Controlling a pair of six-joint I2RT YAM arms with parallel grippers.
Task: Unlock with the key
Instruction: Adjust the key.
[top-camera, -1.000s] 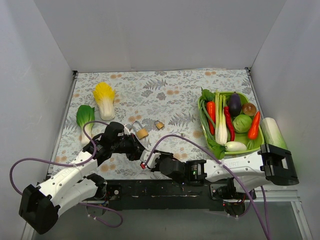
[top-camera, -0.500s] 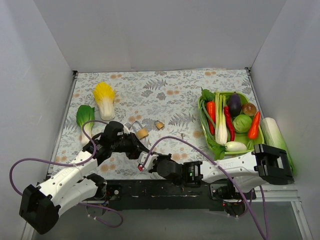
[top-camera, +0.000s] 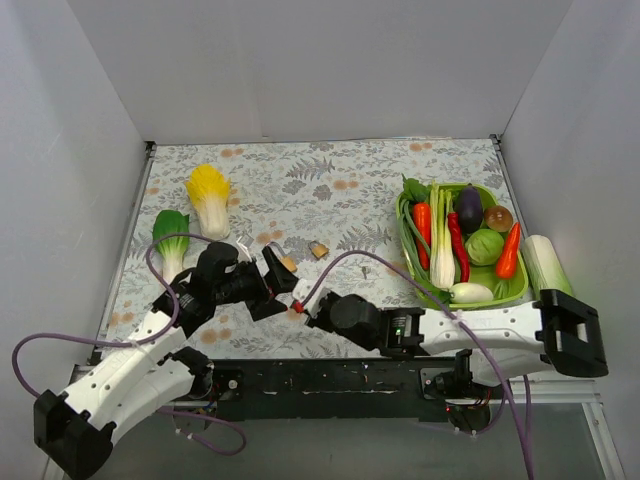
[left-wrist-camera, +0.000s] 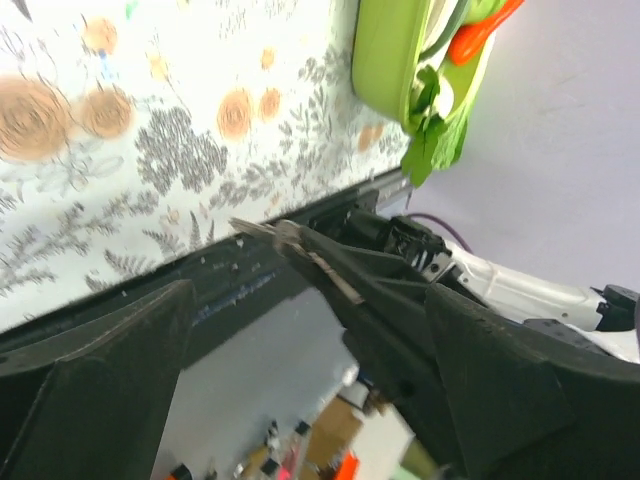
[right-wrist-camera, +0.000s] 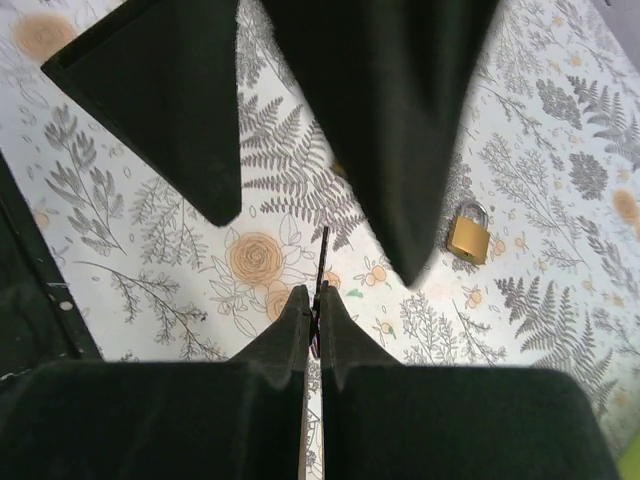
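Key (right-wrist-camera: 324, 262) held edge-on, pinched btwn closed fingers of right gripper (right-wrist-camera: 315, 305), near padlock (right-wrist-camera: 467, 235) w/o contact; left gripper (top-camera: 270, 285) spread wide, empty. Insertion & turn judged outstanding.

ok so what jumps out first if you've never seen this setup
The green tray heaped with bright vegetables at the right edge of the flowered cloth catches the eye first. Next, the two arms meeting at the near middle: the right arm with jaws shut on a thin key, the left arm with jaws spread wide. A small brass padlock lies close by.
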